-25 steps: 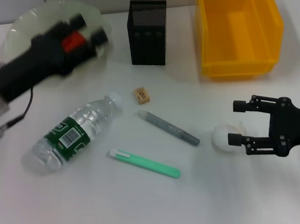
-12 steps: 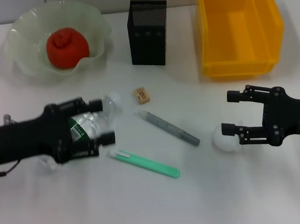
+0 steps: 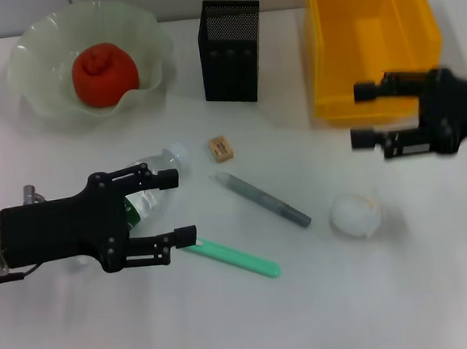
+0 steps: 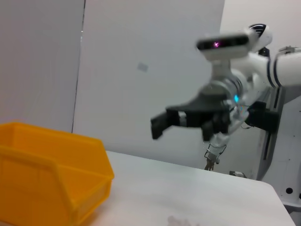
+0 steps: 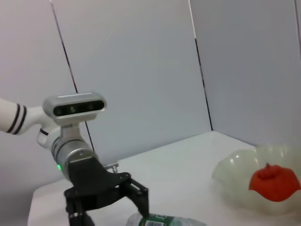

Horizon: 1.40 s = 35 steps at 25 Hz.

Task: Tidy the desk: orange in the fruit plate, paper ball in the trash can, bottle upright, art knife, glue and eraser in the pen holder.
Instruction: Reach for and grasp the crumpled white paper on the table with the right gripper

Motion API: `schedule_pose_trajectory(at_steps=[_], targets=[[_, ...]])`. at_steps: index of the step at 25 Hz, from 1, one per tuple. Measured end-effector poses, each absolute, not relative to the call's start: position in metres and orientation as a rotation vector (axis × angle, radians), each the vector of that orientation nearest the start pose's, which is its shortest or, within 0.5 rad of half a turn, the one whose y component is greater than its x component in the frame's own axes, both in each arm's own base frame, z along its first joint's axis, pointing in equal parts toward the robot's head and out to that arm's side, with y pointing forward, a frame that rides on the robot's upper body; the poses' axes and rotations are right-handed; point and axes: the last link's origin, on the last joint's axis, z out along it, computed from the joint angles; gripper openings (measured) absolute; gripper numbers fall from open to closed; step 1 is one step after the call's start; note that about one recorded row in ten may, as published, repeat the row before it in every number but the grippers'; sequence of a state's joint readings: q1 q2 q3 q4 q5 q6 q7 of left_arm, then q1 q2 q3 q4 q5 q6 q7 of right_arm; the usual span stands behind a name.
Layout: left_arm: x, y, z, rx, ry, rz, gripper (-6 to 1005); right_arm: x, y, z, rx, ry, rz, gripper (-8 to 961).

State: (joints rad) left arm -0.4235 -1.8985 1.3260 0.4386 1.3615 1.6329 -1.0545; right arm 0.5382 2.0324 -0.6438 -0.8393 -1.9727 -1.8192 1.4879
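The orange [image 3: 104, 71] lies in the pale green fruit plate [image 3: 30, 53] at the back left; both show in the right wrist view too, orange [image 5: 275, 182] and plate [image 5: 235, 172]. The bottle [image 3: 171, 157] lies on its side, largely covered by my left gripper [image 3: 177, 207], which is open with its fingers well above it. The tan eraser [image 3: 221, 148], grey glue [image 3: 260, 198] and green art knife [image 3: 232, 257] rest mid-table. The paper ball [image 3: 354, 215] sits alone. My right gripper [image 3: 361, 116] hangs open and empty before the yellow trash can [image 3: 369, 42]. The black mesh pen holder [image 3: 230, 49] stands at the back.
The art knife's white end lies right beside the left gripper's near finger. The left wrist view shows the trash can [image 4: 47, 174] and my right gripper [image 4: 183, 120] farther off. The right wrist view shows my left gripper [image 5: 117, 193] over the bottle [image 5: 164, 220].
The left arm left the orange in the plate and came down over the bottle. The right gripper moved from the paper ball back toward the trash can, leaving the ball on the table.
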Motion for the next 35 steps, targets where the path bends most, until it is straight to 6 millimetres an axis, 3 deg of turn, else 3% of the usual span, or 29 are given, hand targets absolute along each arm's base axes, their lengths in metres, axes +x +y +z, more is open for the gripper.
schedule_pose_trajectory(at_steps=[2,5,9,10,15,20,27,35], targets=[[-0.275,0.281,-0.002,-2.859,-0.311,-0.910,833,0.229,0.331,0.060,-2.842,0.481,0.754,802],[-0.274,0.280,-0.004,-2.858,-0.300,-0.913,833,0.209,0.352,0.069,-2.907,0.549,0.543,802],[-0.274,0.280,-0.004,-2.859,-0.298,-0.914,833,0.197,0.365,0.067,-2.950,0.590,0.345,801],[-0.274,0.280,-0.004,-2.857,-0.298,-0.915,833,0.193,0.370,0.062,-2.974,0.594,0.220,801],[-0.275,0.282,-0.001,-2.838,-0.308,-0.922,833,0.189,0.376,0.046,-2.996,0.556,-0.021,801],[-0.275,0.284,0.001,-2.838,-0.312,-0.920,833,0.189,0.375,0.013,-3.013,0.453,-0.320,800],[-0.274,0.286,0.003,-2.837,-0.320,-0.916,833,0.190,0.372,-0.011,-3.013,0.345,-0.458,801],[-0.275,0.286,0.002,-2.840,-0.326,-0.906,833,0.188,0.367,-0.017,-3.043,0.319,-0.488,800]])
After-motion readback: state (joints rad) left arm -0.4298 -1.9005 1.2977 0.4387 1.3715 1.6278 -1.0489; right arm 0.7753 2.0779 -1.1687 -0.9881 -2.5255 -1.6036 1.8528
